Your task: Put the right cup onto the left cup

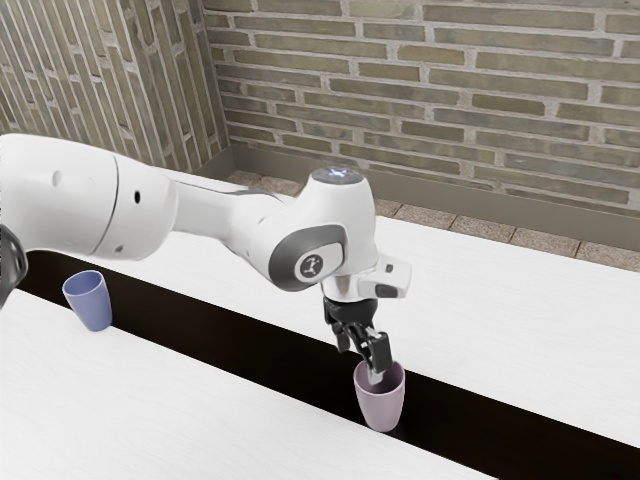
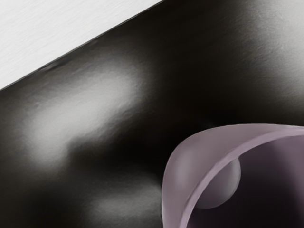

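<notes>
The black gripper (image 1: 375, 372) points down at the pink cup (image 1: 381, 402), its lower end reaching into the cup's mouth in the exterior view. That cup stands upright or nearly so on the dark strip. Off at the exterior view's left is the blue cup (image 1: 91, 303), well apart from the gripper, near the strip's edge. From the wrist camera, the pink cup (image 2: 183, 164) appears close below the hand, with part of its rim and dark inside showing. Whether the gripper holds the cup's wall cannot be made out.
A long dark strip (image 1: 250, 345) crosses the white table (image 1: 480, 290) between the cups. The arm spans above it from the exterior view's left. A brick wall (image 1: 450, 100) stands behind the table.
</notes>
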Controlling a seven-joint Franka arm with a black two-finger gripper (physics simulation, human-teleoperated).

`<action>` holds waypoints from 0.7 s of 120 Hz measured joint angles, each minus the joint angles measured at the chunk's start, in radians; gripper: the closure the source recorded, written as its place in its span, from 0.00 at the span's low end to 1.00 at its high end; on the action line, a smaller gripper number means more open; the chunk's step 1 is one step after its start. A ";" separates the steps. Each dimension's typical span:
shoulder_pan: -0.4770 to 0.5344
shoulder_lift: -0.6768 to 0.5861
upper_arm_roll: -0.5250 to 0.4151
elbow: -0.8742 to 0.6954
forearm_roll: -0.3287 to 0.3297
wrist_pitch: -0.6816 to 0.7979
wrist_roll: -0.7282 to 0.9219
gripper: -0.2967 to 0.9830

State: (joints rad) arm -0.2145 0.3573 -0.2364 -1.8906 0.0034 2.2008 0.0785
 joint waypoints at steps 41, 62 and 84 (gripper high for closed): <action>0.000 0.022 0.000 -0.010 0.007 0.058 -0.027 0.62; -0.012 0.024 0.000 -0.005 0.015 0.066 -0.036 0.77; -0.024 0.020 -0.001 -0.001 0.015 0.070 -0.045 0.82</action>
State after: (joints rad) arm -0.2388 0.3778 -0.2375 -1.8914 0.0179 2.2707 0.0335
